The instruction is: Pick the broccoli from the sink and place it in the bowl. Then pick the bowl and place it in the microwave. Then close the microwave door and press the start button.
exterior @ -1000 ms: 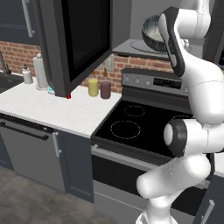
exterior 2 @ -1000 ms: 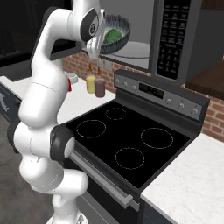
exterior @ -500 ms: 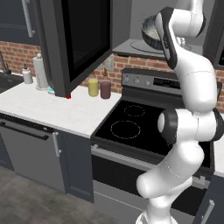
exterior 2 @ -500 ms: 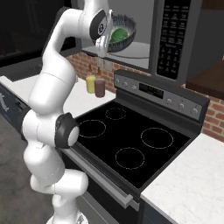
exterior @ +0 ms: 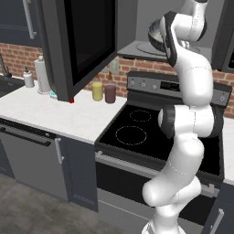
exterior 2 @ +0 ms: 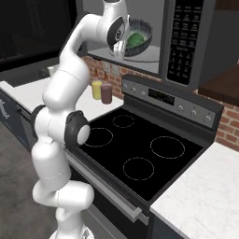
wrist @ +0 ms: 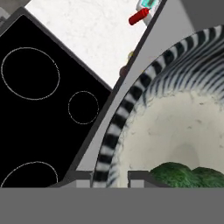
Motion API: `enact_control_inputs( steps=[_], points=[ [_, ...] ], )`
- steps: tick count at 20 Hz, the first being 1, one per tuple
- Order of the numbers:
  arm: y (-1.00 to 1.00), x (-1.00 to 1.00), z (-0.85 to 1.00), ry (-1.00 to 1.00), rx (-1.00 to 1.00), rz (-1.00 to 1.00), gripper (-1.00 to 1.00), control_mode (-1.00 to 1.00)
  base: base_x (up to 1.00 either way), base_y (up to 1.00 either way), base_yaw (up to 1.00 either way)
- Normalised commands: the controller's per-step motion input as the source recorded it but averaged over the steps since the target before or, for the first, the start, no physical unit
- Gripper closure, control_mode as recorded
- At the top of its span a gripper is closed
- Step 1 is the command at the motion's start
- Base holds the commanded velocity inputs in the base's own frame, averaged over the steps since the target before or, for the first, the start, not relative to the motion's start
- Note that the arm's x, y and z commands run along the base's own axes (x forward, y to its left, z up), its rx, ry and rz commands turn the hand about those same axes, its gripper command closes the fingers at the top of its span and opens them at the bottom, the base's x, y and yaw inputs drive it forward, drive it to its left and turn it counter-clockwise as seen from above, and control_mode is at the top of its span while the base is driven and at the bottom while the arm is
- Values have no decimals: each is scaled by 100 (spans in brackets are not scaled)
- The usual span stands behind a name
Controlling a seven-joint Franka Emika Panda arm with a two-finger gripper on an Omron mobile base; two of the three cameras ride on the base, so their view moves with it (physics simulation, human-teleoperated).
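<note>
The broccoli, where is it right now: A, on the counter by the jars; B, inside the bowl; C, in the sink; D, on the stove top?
B: the broccoli lies on the whitish inside of the bowl, which the gripper holds by its rim.

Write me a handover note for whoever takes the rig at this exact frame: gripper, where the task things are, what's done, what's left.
Gripper: shut on the bowl rim, one finger inside and one outside, as the hand view shows.
Broccoli: in the bowl.
Bowl: carried at the microwave opening, above its floor; whether it rests on the turntable I cannot tell.
Microwave door: swung wide open to the left.
Done: broccoli in the bowl, bowl lifted to the microwave.
Left: set the bowl down inside, let go, withdraw, close the door, press start.
</note>
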Motion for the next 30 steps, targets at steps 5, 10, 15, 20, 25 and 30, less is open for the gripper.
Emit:
enact_control_inputs(
  steps=[5,10,15,20,25,30],
  points=[
    [-20,54,-14,0,0,0,100,-100,0,0,0],
    [-18,45,-9,0,0,0,100,-100,0,0,0],
    [-4,34,-20,0,0,0,100,-100,0,0,0],
    [15,3,-30,-9,-3,0,-100,-100,0,0,0],
    [1,2,-16,-9,0,0,-100,-100,0,0,0],
    [1,0,-5,-25,0,0,-100,-100,0,0,0]
  ],
)
